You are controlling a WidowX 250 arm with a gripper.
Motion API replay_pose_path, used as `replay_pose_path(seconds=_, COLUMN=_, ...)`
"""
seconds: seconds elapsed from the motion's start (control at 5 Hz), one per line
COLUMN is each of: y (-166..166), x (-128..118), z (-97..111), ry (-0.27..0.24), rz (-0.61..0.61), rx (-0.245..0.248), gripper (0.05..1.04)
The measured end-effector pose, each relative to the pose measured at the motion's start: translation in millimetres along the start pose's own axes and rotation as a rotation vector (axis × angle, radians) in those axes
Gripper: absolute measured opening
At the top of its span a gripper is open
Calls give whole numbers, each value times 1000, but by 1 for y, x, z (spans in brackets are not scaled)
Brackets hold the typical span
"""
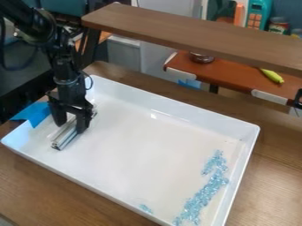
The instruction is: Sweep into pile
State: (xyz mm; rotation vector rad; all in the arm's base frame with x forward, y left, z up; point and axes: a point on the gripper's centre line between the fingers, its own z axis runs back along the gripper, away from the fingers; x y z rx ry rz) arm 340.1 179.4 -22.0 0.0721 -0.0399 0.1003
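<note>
The black gripper (pixel 70 123) is low over the left end of a white tray (pixel 154 103), one finger on each side of a silver metal bar (pixel 63 137), which it holds. The bar lies slanted along the tray's left side, its near end toward the front wall. Light blue pieces (pixel 203 197) form a long uneven band near the tray's right wall, running from mid-depth to the front corner. A small separate patch of blue pieces (pixel 145 208) lies by the front wall, left of that band.
Blue tape (pixel 34 113) covers part of the tray's left rim. The tray's raised walls surround the work area on the wooden table (pixel 277 152). Behind it, a wooden shelf (pixel 194 37) crosses the view, and a brown surface (pixel 236 79) holds a yellow-green object (pixel 272 75).
</note>
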Motion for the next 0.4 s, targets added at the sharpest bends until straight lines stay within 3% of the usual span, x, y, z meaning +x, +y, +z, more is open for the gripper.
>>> replay_pose_path(seconds=0.2, y=-1, x=-11, z=1, ry=-3, rz=-59, rx=-9, gripper=1001)
replay_pose_path(seconds=0.4, y=-5, x=-23, z=37, ry=-24, rz=-95, rx=-73, gripper=999)
